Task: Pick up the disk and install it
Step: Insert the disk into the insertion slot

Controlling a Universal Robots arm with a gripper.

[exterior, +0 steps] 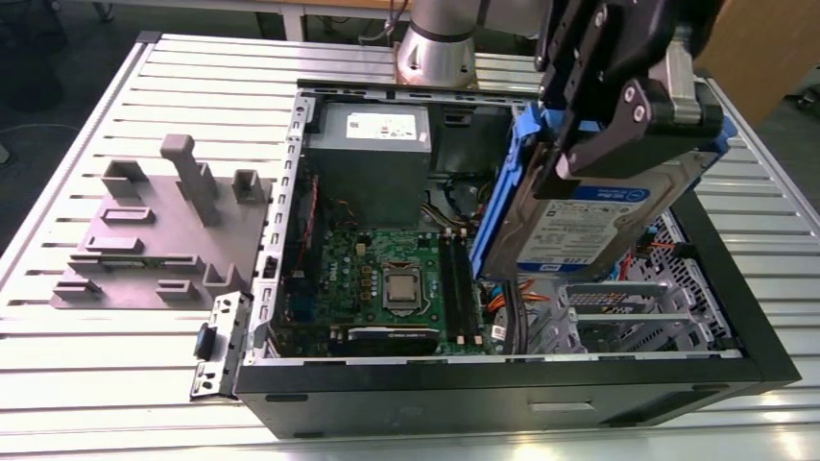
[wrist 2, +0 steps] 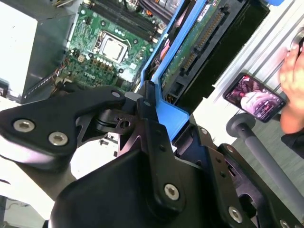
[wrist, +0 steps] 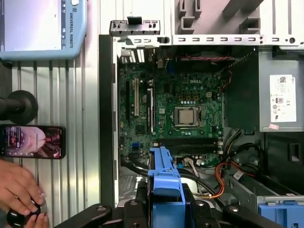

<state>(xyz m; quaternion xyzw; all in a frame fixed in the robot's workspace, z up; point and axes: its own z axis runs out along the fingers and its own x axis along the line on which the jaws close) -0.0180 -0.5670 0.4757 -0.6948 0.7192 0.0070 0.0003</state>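
The disk (exterior: 600, 219), a silver-grey drive with a white-and-blue label in a blue bracket, hangs tilted above the right side of the open computer case (exterior: 513, 379) in the exterior view. My black gripper (exterior: 587, 154) is shut on its upper part. The second wrist view shows the disk's green underside (wrist 2: 190, 47) and the blue bracket (wrist 2: 167, 107) between my fingers (wrist 2: 148, 114). In the first wrist view the blue bracket (wrist: 164, 178) juts out from the gripper (wrist: 164, 206) over the case's drive side.
Inside the case lie the motherboard (exterior: 384, 279), a grey power supply box (exterior: 372, 144) and a metal drive cage (exterior: 628, 322). A grey fixture (exterior: 154, 240) stands on the exterior view's left. Beside the case are a phone (wrist: 33, 141), a person's hand (wrist: 19, 192) and a pendant (wrist: 42, 28).
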